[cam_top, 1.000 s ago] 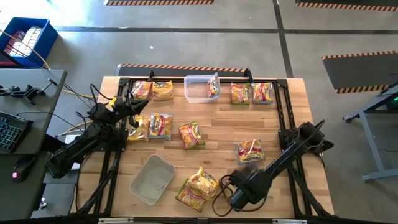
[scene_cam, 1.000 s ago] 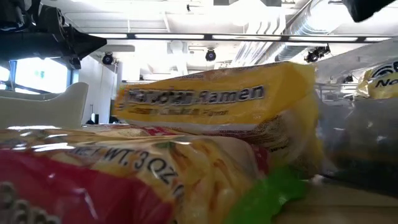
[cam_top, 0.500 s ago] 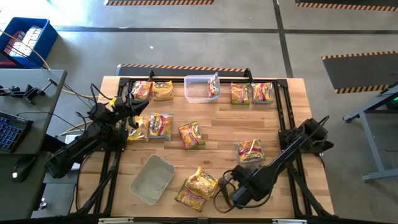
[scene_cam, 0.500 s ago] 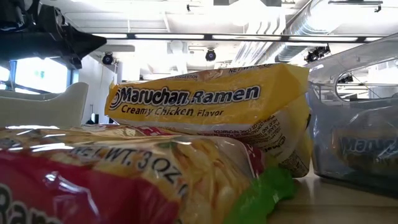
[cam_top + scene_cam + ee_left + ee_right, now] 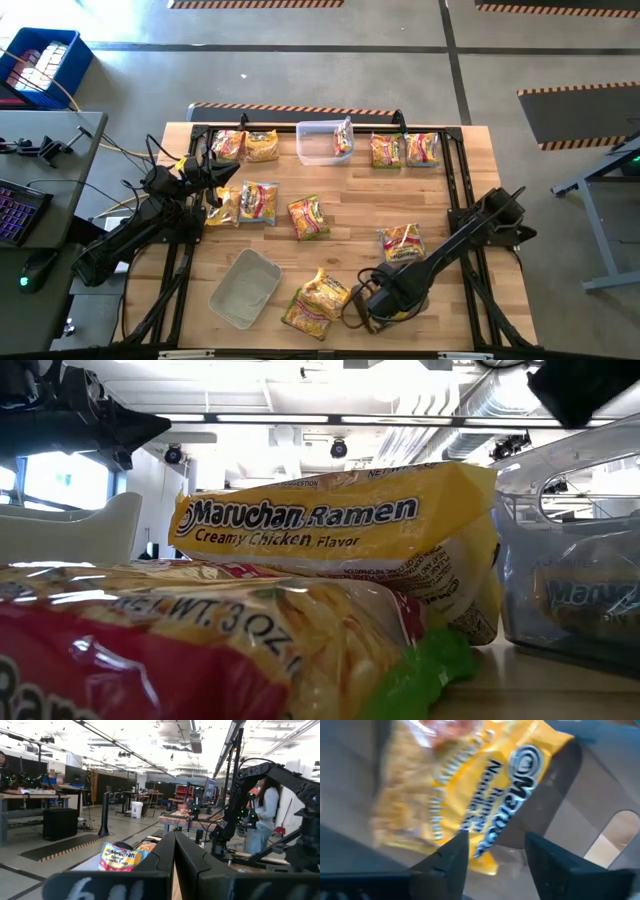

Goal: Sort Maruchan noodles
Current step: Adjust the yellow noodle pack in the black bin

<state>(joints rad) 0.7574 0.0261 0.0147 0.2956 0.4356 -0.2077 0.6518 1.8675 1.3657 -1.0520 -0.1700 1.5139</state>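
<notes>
Several Maruchan noodle packets lie flat on the wooden table (image 5: 350, 190). Two overlap at the near edge (image 5: 318, 300), and in the low view these are a yellow one (image 5: 330, 530) resting on a red one (image 5: 180, 650). Another packet (image 5: 402, 243) lies right of centre. My right gripper (image 5: 378, 302) points down just right of the near pair; its fingers are open over a yellow packet (image 5: 470, 790) (image 5: 495, 847). My left gripper (image 5: 222, 172) is shut and empty, held above the table's left side (image 5: 175, 842).
A clear tub (image 5: 320, 142) at the far edge has a packet leaning in it. An empty tub (image 5: 245, 288) lies near the front left. More packets lie at the far corners (image 5: 245, 145) (image 5: 405, 150) and mid-table (image 5: 308, 217). A person (image 5: 262, 815) stands beyond the table.
My right gripper has turned a little and begun to open, staying about where it was. The packets on the table lie where they were.
</notes>
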